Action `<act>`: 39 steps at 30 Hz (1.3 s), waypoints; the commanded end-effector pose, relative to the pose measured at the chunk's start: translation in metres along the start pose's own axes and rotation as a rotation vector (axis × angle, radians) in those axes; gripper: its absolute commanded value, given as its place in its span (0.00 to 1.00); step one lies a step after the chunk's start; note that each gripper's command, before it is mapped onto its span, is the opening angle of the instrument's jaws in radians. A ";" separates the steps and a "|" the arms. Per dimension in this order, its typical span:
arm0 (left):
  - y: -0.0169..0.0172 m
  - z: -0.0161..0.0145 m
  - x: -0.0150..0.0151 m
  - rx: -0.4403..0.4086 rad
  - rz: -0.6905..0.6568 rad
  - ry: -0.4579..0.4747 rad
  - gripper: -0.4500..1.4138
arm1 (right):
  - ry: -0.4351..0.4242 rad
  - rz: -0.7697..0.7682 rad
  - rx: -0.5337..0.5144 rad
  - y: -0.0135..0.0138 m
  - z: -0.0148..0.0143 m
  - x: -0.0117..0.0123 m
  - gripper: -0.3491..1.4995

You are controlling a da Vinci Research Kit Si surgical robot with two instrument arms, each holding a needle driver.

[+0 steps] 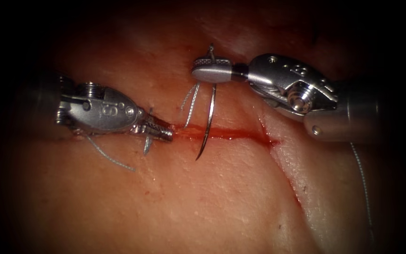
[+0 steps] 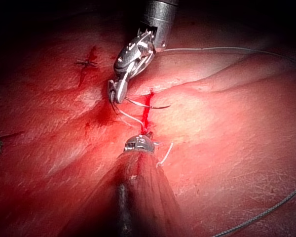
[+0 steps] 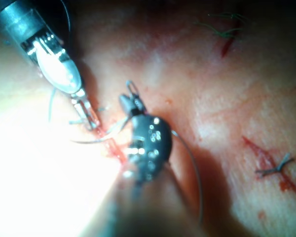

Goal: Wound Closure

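The cut (image 1: 231,134) in the tissue runs from left to right, lined with red fluid. My right tool (image 1: 198,68) hovers beyond the cut, jaws shut on the curved needle (image 1: 209,117) close to its tail end. The needle hangs across the cut, its tip on the near side, and looks free of the tissue. Thread (image 1: 191,104) drops from near the jaws into the cut's left end. My left tool (image 1: 165,132) sits at that left end, jaws shut on a short piece of thread (image 1: 147,144). In the left wrist view the needle (image 2: 149,105) crosses the cut between both tools.
A loose thread end (image 1: 111,157) lies below the left tool. More thread (image 1: 365,188) trails down the right side. A pale ridge with a second cut (image 1: 301,197) runs at lower right. Older stitched cuts (image 2: 86,63) (image 3: 276,168) lie farther out.
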 end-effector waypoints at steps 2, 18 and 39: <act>-0.0002 0.0009 -0.0001 -0.006 -0.003 0.001 0.06 | 0.001 -0.001 0.002 0.0000 0.0008 -0.0004 0.00; -0.0047 0.0028 -0.0026 -0.023 -0.083 -0.040 0.08 | -0.015 -0.129 -0.011 -0.0007 0.0019 -0.0008 0.00; -0.0072 0.0040 -0.0052 -0.058 -0.120 -0.073 0.09 | -0.097 -0.444 -0.092 0.0010 0.0034 -0.0013 0.00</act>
